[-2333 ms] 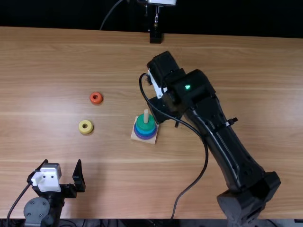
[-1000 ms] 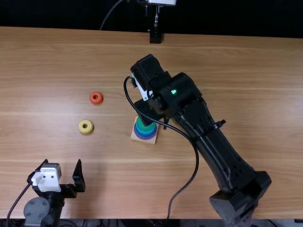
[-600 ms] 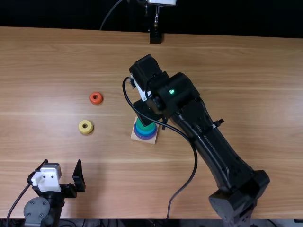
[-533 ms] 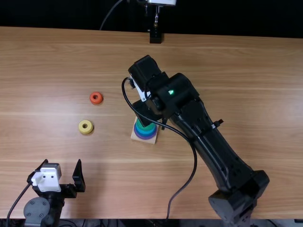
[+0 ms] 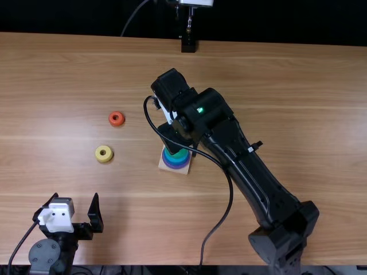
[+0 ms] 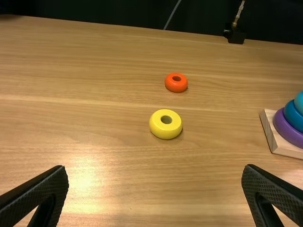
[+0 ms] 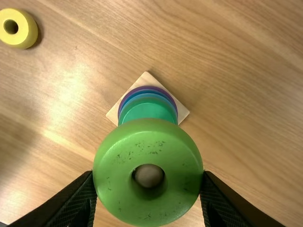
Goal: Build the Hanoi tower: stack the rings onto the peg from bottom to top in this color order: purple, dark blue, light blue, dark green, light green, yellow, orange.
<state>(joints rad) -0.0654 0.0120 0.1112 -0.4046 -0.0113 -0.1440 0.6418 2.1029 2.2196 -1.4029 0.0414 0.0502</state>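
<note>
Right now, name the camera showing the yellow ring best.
The left wrist view: the yellow ring is whole and central there. The top view shows it small; the right wrist view, at the edge.

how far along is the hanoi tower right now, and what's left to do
Over halfway: purple, dark blue, light blue and dark green are stacked on the base. The right gripper holds light green above them, the peg's tip visible through its hole. Yellow and orange lie on the table, awaiting their turn.
</note>
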